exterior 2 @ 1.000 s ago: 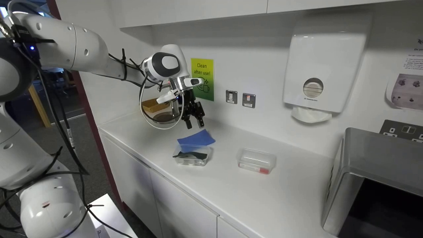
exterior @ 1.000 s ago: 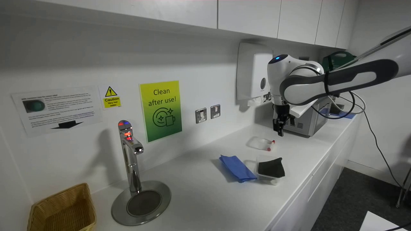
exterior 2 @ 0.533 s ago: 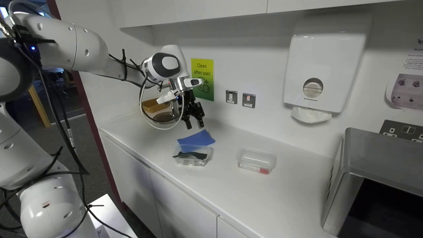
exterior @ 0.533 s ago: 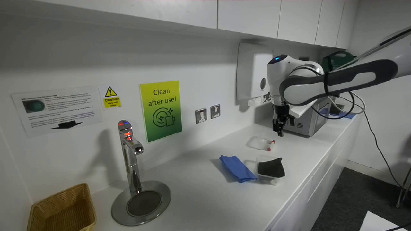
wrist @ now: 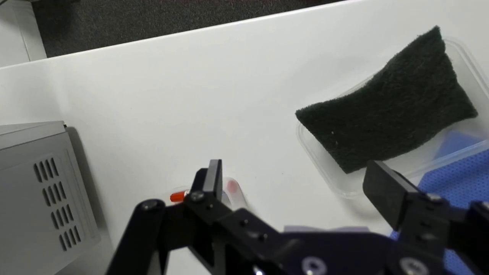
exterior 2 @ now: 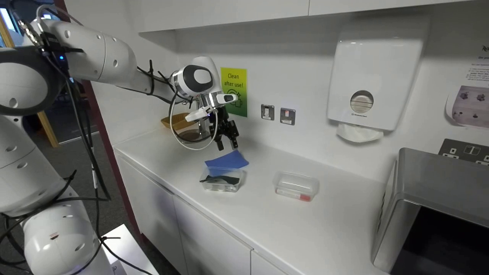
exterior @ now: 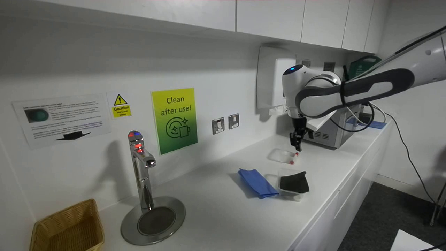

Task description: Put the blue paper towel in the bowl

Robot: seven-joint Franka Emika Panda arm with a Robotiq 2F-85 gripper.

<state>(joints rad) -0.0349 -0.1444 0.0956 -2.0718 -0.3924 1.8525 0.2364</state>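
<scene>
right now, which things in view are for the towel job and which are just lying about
For the job:
blue paper towel, not yet picked up
gripper, open and holding nothing
clear tub beside the towel, likely the "bowl" meant

Just there:
dark pad in that tub
second tub, with something red in it
tap
wicker basket
grey appliance

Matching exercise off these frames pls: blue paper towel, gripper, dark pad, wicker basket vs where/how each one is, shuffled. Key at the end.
Things
1) blue paper towel
2) gripper
3) dark pad
4) wicker basket

Where or how
A) in a clear container
B) near the tap
C) on the counter, beside the clear container
D) open, nothing between its fingers

Pairs: 1-C; 2-D; 3-A; 4-B
</scene>
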